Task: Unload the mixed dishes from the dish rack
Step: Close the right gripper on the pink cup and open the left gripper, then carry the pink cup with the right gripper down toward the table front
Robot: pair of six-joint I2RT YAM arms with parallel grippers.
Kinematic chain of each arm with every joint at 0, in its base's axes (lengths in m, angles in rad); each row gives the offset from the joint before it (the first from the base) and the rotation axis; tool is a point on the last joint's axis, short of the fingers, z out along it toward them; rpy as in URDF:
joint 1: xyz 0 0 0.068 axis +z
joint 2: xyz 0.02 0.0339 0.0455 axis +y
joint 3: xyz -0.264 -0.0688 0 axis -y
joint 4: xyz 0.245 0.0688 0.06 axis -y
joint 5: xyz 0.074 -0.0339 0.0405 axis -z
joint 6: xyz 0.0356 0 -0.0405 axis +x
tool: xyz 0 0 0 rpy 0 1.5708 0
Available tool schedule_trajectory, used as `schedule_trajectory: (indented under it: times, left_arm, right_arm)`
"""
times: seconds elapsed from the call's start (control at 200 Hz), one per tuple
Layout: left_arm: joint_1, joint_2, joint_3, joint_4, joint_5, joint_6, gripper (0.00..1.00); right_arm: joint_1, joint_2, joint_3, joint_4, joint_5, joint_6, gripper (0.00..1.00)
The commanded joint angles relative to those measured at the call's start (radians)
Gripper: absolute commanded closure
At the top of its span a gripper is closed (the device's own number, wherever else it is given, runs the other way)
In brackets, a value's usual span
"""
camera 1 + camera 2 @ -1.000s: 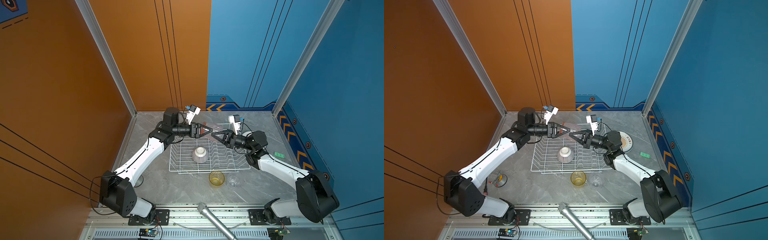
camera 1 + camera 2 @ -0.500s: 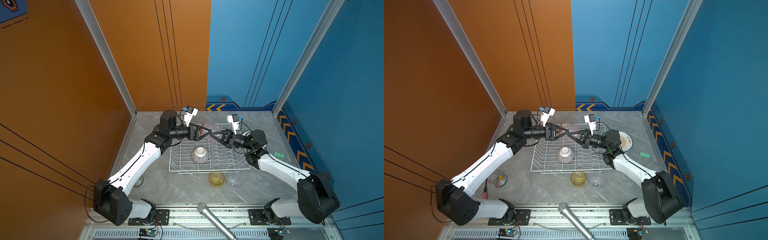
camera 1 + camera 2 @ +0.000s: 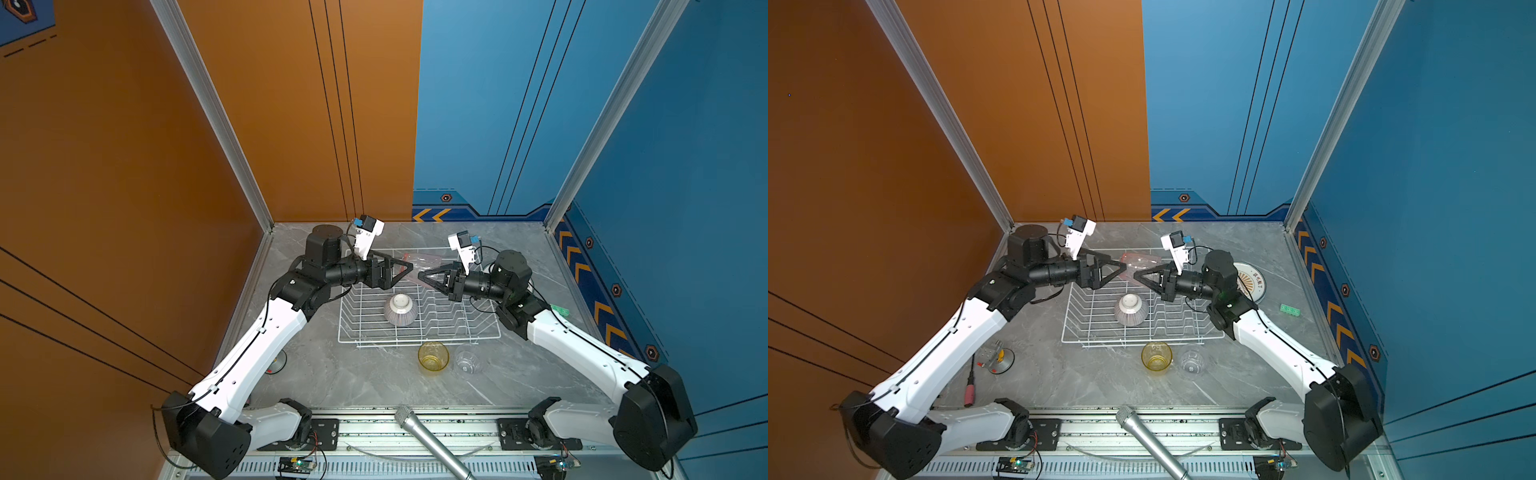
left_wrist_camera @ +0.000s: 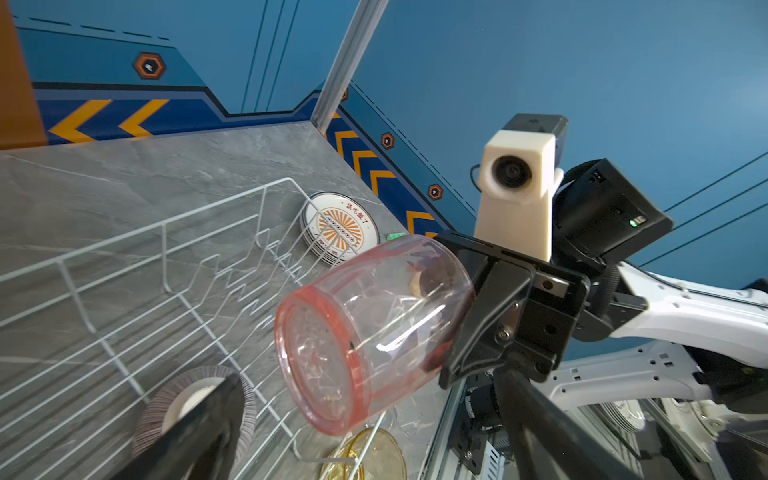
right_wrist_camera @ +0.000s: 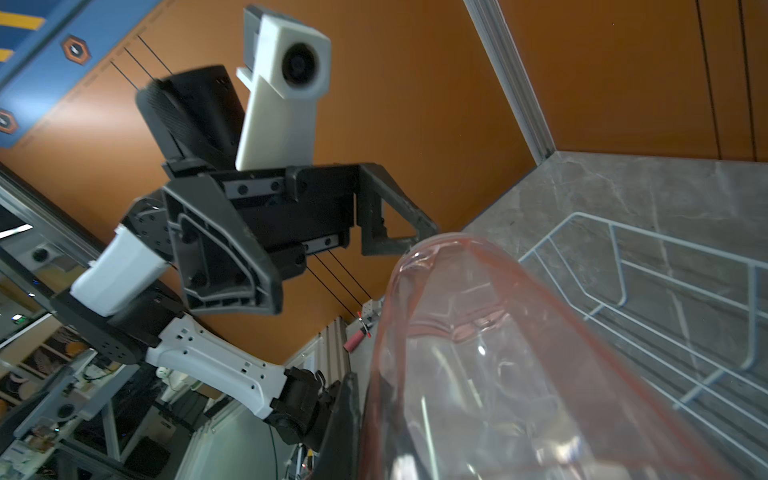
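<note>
In both top views you see a grey marbled table (image 3: pixel 353 386) boxed in by an orange wall (image 3: pixel 208 124) and a blue wall (image 3: pixel 519 104). The dish rack (image 3: pixel 365 320) sits mid-table, with the striped bowl (image 3: pixel 400 309) upside down inside it. The amber tumbler (image 3: pixel 433 358) and clear tumbler (image 3: pixel 467 361) stand on the table just beside the rack's long side nearest the arm bases. Over the rack's far side, your right tool (image 3: pixel 420 275) is clenched on the pink tumbler (image 3: pixel 422 259). Your left tool (image 3: pixel 401 274) faces it, released. In a top view, a stack of plates (image 3: pixel 1255 279) lies on the table beside the rack's short end, under the right arm.

From the left wrist, the pink tumbler (image 4: pixel 365 332) hangs on its side above the rack (image 4: pixel 166 249), its rim pinched by the right tool (image 4: pixel 449 324).

From the right wrist, the left tool (image 5: pixel 351 270) is spread wide near the tumbler's base (image 5: pixel 498 353). You cannot tell whether a finger touches it.
</note>
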Motion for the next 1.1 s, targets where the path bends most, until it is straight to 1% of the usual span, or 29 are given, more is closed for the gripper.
schedule_trajectory:
  times: [0.0, 0.055, 0.1, 0.205, 0.32, 0.465, 0.636, 0.776, 1.096]
  left_arm:
    - [0.015, -0.037, 0.010, -0.188, -0.264, 0.092, 0.04]
    - [0.023, -0.052, -0.010, -0.196, -0.333, 0.091, 0.04]
    - [0.029, -0.064, -0.027, -0.197, -0.378, 0.087, 0.04]
    - [0.040, -0.075, -0.050, -0.216, -0.474, 0.090, 0.04]
    - [0.047, -0.068, -0.056, -0.240, -0.500, 0.097, 0.04]
    - [0.049, -0.062, -0.067, -0.243, -0.508, 0.098, 0.04]
    - [0.051, -0.058, -0.079, -0.243, -0.514, 0.100, 0.04]
    - [0.050, -0.049, -0.084, -0.243, -0.514, 0.103, 0.04]
    - [0.038, -0.018, -0.088, -0.243, -0.530, 0.119, 0.04]
  right_arm:
    - [0.102, -0.055, 0.132, -0.561, 0.181, -0.372, 1.00]
    - [0.153, -0.052, 0.184, -0.698, 0.261, -0.451, 1.00]
    - [0.222, -0.043, 0.223, -0.788, 0.320, -0.498, 1.00]
    - [0.346, -0.003, 0.295, -0.940, 0.465, -0.579, 1.00]
    - [0.466, 0.052, 0.345, -1.030, 0.604, -0.619, 1.00]
    - [0.581, 0.129, 0.407, -1.120, 0.713, -0.650, 1.00]
    - [0.665, 0.231, 0.463, -1.210, 0.779, -0.682, 1.00]
    - [0.706, 0.315, 0.498, -1.245, 0.799, -0.699, 1.00]
    - [0.736, 0.452, 0.565, -1.284, 0.831, -0.730, 1.00]
